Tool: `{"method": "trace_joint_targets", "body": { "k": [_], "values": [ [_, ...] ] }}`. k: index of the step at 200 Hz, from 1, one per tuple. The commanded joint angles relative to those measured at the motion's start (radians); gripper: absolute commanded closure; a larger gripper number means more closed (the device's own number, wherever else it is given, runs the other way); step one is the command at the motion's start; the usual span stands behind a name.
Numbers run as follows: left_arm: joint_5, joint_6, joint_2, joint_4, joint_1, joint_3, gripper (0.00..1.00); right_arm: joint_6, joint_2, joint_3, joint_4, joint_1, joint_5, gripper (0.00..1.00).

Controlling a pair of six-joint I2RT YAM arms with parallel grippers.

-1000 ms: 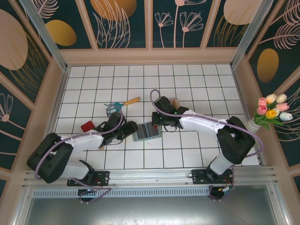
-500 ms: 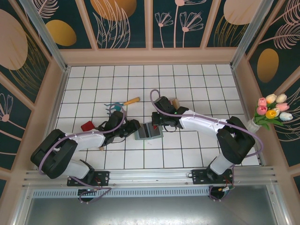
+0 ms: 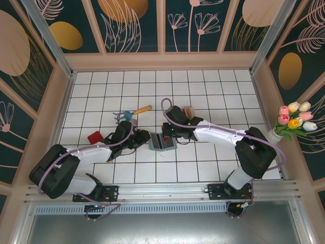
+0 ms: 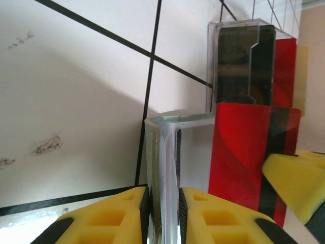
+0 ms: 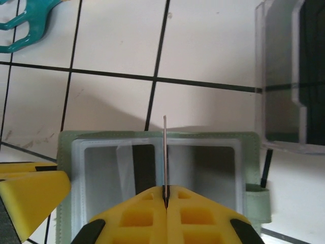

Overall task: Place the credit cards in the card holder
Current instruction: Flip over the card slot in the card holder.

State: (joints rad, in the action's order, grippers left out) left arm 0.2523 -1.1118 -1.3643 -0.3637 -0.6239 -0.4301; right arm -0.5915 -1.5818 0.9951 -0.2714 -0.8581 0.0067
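Note:
The card holder [image 3: 158, 144], a flat grey-green pouch with clear pockets, lies mid-table. My left gripper [image 3: 144, 138] is closing on its left edge; in the left wrist view the yellow fingers [image 4: 122, 213] are around the holder's edge [image 4: 163, 133]. My right gripper [image 3: 167, 134] is shut on a red credit card [image 4: 244, 152] and holds it upright over the holder. That card appears edge-on [image 5: 165, 147] in the right wrist view, above the holder's rim [image 5: 68, 152]. More dark and red cards stand in a clear case [image 4: 241, 61] just beyond.
A teal tool with a wooden handle [image 3: 133, 112] lies behind the left gripper, and a small red object [image 3: 95, 136] sits to its left. The clear case [image 5: 287, 76] stands close to the holder. Wooden walls ring the tiled table; flowers [image 3: 294, 119] stand at the right.
My left gripper has moved right to the card holder and is closing on its left edge. The right gripper has kept its card over the holder and barely moved.

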Motion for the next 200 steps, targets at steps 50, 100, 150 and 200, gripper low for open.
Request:
{"method": "trace_joint_targets", "body": {
  "k": [50, 100, 150, 200],
  "values": [
    [0.026, -0.001, 0.027, -0.058, 0.002, 0.025, 0.86, -0.047, 0.02, 0.059, 0.045, -0.041, 0.013, 0.99],
    [0.027, -0.009, 0.028, -0.07, 0.002, 0.024, 0.97, -0.07, 0.019, 0.081, 0.063, -0.072, 0.023, 0.99],
    [0.034, -0.021, 0.025, -0.081, 0.002, 0.026, 1.0, -0.152, -0.008, 0.102, 0.06, -0.131, 0.156, 0.99],
    [0.039, -0.028, 0.022, -0.093, 0.002, 0.03, 1.0, -0.15, -0.063, 0.136, 0.034, -0.16, 0.191, 0.99]
  ]
}}
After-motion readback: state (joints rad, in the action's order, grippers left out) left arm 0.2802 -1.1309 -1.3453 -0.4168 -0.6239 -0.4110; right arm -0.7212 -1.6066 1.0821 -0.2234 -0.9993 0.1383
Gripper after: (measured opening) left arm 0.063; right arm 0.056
